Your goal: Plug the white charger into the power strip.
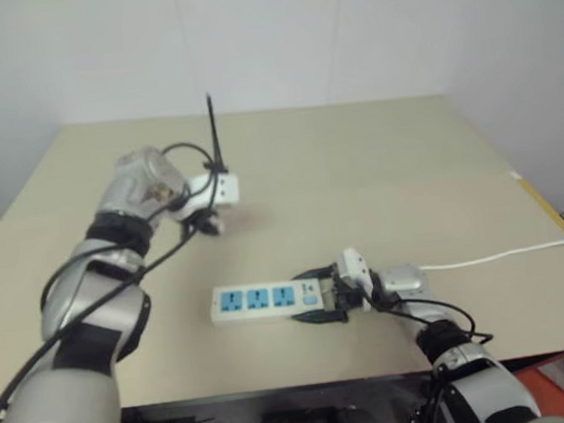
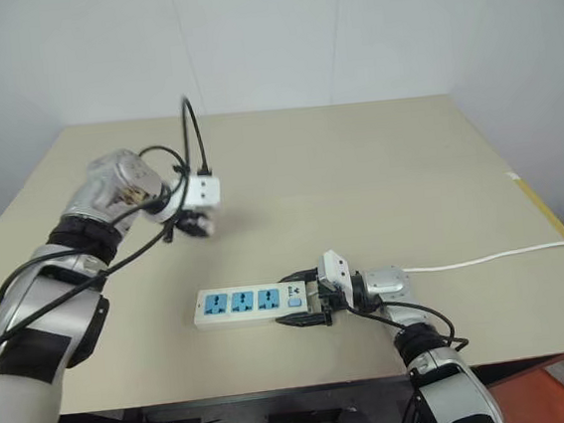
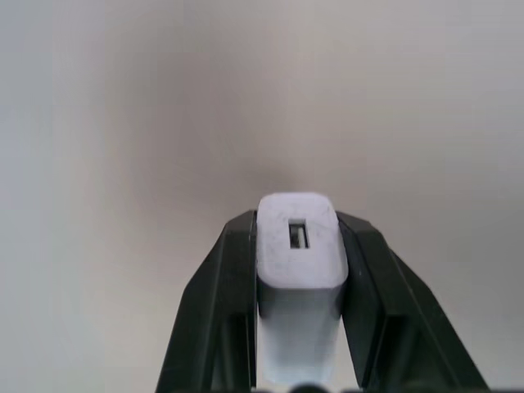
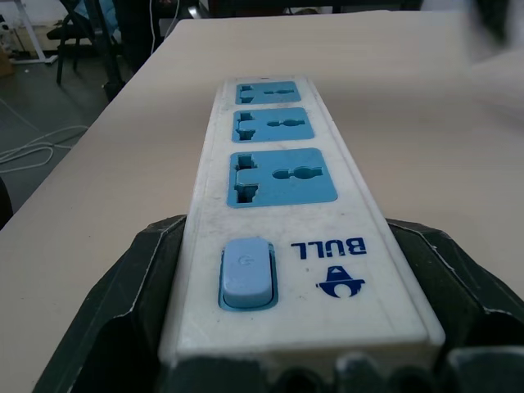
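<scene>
On the tan table (image 1: 357, 164), near its front edge, the power strip (image 1: 266, 300) lies flat with its three blue outlet faces up. Its long axis runs side to side across the table: the outlets sit toward the robot's left, and the switch end with the pale blue switch (image 4: 246, 272) points toward the robot's right, where the right gripper (image 1: 320, 293) meets it. The two black fingers (image 4: 123, 303) of that gripper stand on either side of the strip's switch end, pressed against its long sides, so the jaws are clamped around the strip's width. A thin white cord (image 1: 506, 255) trails from beside that end away toward the table's right edge.

Well apart from the strip, farther back on the table and to the robot's left of it, the left gripper (image 1: 211, 221) hangs above the tabletop. The left wrist view shows its jaws closed on the white charger (image 3: 300, 278), one black finger (image 3: 221, 311) tight against each side of the small white body. The charger's long axis lies along the fingers; the rounded end with a small rectangular socket faces back toward the wrist camera. Its opposite end is hidden down between the fingers. A black cable (image 1: 212, 128) rises from the left wrist.
</scene>
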